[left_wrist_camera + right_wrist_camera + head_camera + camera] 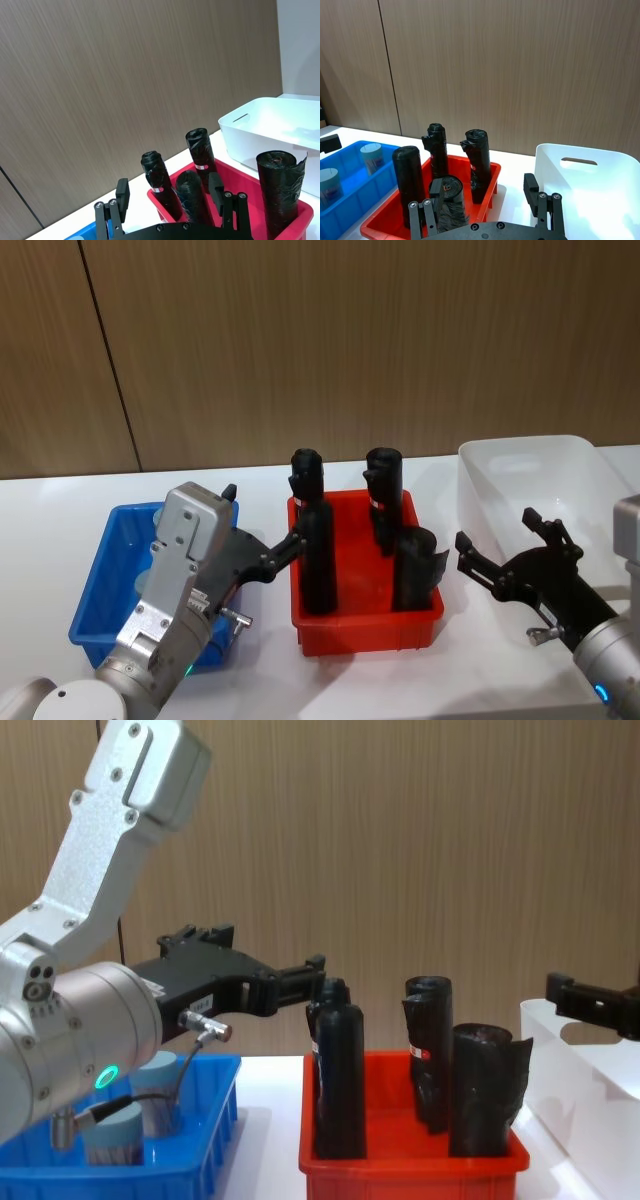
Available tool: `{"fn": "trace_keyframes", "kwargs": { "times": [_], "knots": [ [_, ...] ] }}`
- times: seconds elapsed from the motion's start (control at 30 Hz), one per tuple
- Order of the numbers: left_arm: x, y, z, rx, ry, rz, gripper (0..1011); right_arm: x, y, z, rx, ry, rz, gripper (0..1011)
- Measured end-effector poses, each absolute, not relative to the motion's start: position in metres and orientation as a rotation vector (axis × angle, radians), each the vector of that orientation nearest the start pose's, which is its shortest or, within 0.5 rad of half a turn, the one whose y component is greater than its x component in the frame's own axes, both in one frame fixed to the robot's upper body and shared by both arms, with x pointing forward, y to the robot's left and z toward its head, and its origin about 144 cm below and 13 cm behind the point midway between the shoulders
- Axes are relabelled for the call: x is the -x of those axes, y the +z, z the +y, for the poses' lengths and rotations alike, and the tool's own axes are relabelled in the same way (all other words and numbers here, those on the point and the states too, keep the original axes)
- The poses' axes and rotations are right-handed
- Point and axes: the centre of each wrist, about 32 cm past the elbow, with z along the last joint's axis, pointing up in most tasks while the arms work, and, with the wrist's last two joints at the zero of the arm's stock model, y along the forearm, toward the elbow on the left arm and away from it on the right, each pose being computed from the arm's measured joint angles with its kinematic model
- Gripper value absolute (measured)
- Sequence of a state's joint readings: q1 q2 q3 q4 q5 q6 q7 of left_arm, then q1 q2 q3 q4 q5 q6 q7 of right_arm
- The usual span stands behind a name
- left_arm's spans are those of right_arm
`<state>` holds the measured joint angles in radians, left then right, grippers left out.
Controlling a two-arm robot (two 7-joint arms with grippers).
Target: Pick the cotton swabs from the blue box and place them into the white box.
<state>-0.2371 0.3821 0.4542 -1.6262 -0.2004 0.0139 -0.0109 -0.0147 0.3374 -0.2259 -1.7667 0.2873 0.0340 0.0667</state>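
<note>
Cotton swabs (pixel 370 157) wait in blue box (pixel 95 590); left pincer (pixel 262 518), apart and empty, should drop squarely over one lid; right pincer (pixel 497 528) idles apart.

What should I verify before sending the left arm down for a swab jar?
1. Left gripper open, holding nothing: ok.
2. Cotton swabs upright in the blue box: ok, two jars seen.
3. Left gripper aimed down at the jars: not ok, it points level across the red bin.
4. Gap between it and the nearest black roll: cannot tell.
5. White box upright, top open: ok.
6. Right gripper open, by the white box: ok.
</note>
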Motion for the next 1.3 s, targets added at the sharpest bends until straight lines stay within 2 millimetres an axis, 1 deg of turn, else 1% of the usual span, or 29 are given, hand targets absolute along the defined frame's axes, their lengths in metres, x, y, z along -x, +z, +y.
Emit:
{"fn": "trace_keyframes", "kwargs": {
  "times": [0.97, 1.17, 1.3],
  "knots": [
    [-0.492, 1.205, 0.2, -0.062, 1.126, -0.268, 1003, -0.443, 1.189, -0.237, -0.026, -1.229, -0.075, 1002],
    [-0.495, 1.205, 0.211, -0.077, 1.14, -0.26, 1003, -0.443, 1.189, -0.237, -0.026, -1.23, -0.075, 1001],
    [-0.498, 1.205, 0.223, -0.088, 1.16, -0.243, 1003, -0.443, 1.189, -0.237, -0.026, -1.23, -0.075, 1002]
  ]
}}
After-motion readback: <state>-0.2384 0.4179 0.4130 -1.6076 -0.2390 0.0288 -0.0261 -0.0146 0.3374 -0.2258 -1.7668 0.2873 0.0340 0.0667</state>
